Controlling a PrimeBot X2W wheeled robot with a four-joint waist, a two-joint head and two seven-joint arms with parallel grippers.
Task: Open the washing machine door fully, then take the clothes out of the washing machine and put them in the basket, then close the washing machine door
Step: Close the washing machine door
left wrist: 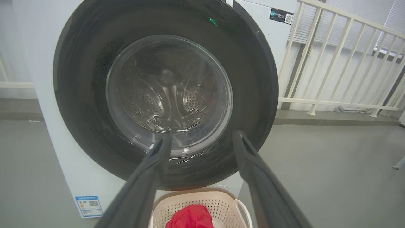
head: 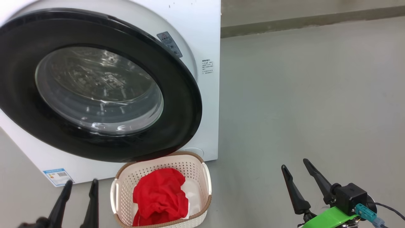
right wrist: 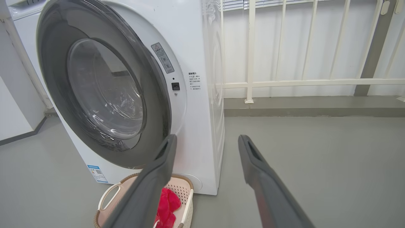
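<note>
Left tool (head: 81, 185) and right tool (head: 295, 165) gape wide, empty; clothes (head: 159, 196) lie in basket (head: 148, 172); door (head: 186, 104) looks ajar; a weak push may not latch it.

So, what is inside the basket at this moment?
Inside the basket lie the red clothes, crumpled, with a white part showing at their right side. They cover most of the basket's floor, so anything beneath them cannot be seen.
</note>
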